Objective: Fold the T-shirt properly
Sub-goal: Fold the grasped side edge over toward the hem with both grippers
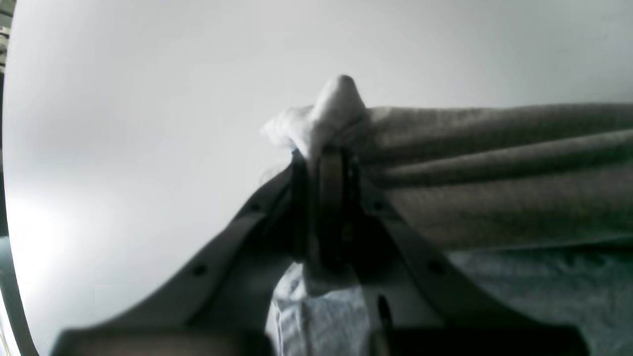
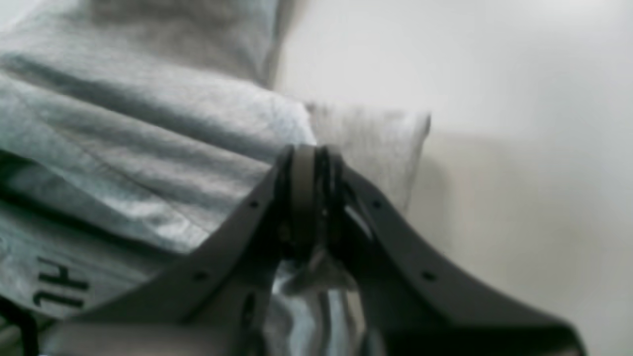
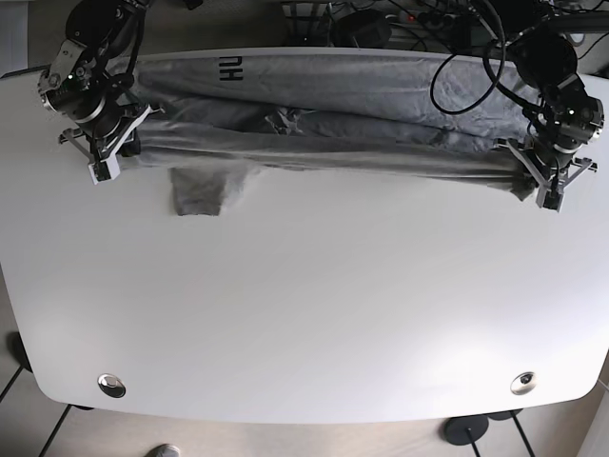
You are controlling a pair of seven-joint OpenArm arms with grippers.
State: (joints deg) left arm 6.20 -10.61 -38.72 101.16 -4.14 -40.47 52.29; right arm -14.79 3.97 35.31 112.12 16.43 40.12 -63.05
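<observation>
A grey T-shirt with black lettering is stretched in a long band across the far half of the white table. My left gripper at the base view's right is shut on one end of the shirt; in the left wrist view the cloth bunches out past the closed fingers. At the base view's left, my right gripper is shut on the other end, with cloth pinched in its fingers. A sleeve hangs flat on the table below the band.
Cables and dark equipment lie behind the table's far edge. Two round metal fittings sit near the front corners. The table's front half is bare white surface.
</observation>
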